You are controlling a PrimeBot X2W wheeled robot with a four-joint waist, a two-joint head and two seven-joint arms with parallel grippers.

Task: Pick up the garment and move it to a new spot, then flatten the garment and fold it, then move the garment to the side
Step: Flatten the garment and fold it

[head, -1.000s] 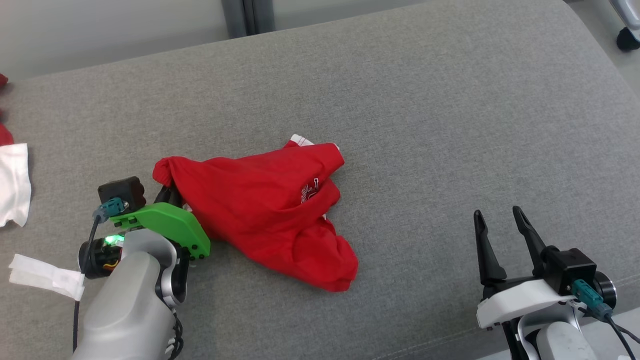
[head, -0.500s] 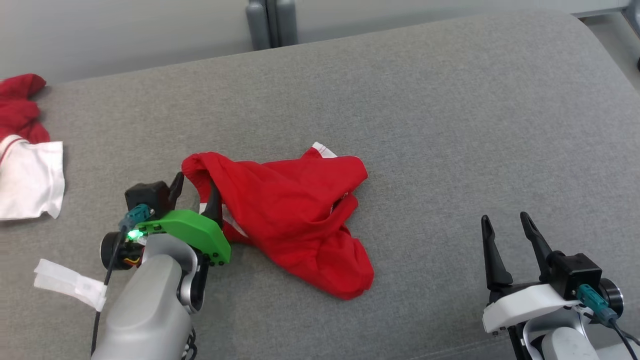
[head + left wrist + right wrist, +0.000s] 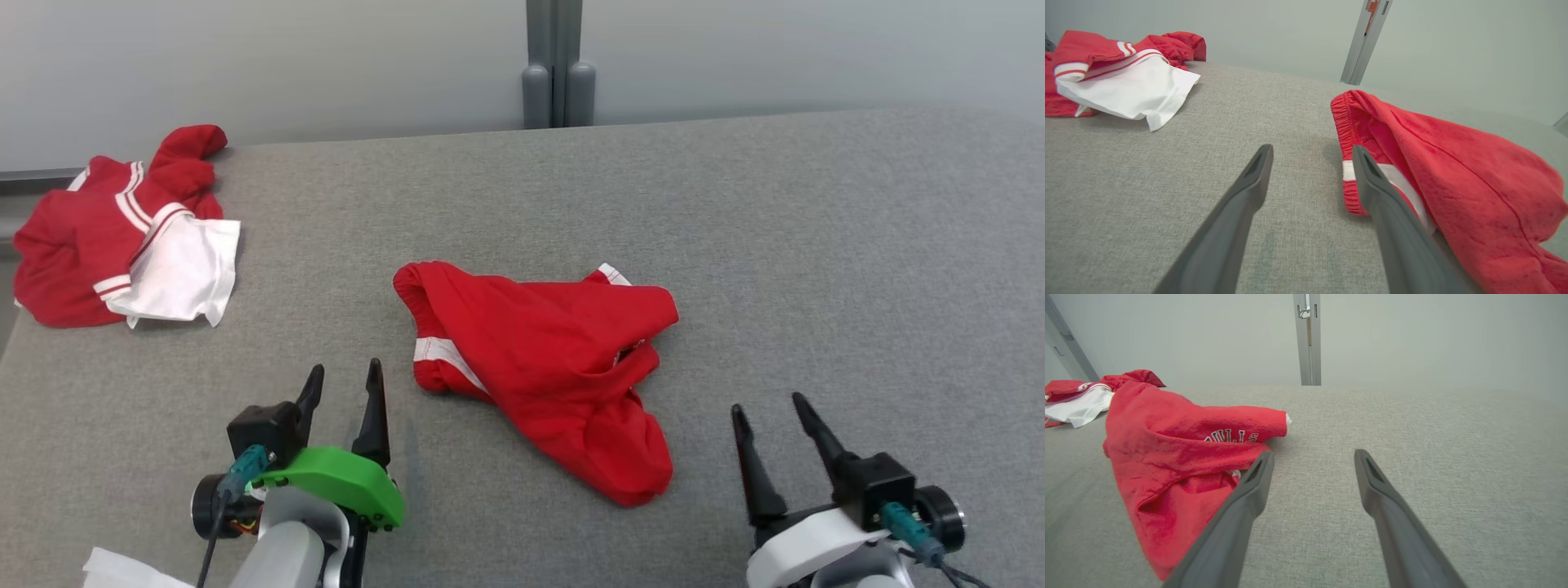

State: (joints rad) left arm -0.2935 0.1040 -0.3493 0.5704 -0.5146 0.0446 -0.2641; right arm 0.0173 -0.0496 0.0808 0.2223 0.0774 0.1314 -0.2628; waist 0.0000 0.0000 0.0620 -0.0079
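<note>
A: Where is the garment (image 3: 539, 359) lying right now?
B: I am seeing it lying in a crumpled red heap in the middle of the grey cushion (image 3: 816, 245). Its stretchy waistband (image 3: 408, 286) is pointing toward my left side.
A: What is your left gripper (image 3: 345, 369) doing?
B: Its two fingers are standing apart and holding nothing. It is sitting just beside the waistband end, with a bit of grey cushion showing between them.
A: And the right gripper (image 3: 767, 406)?
B: Its fingers are standing apart too, with nothing between them. It is sitting near the other end of the garment, not touching it.
A: Is anything else lying there?
B: A pile of red and white clothes (image 3: 122, 245) is lying at the far left of the cushion, well apart from the garment
</note>
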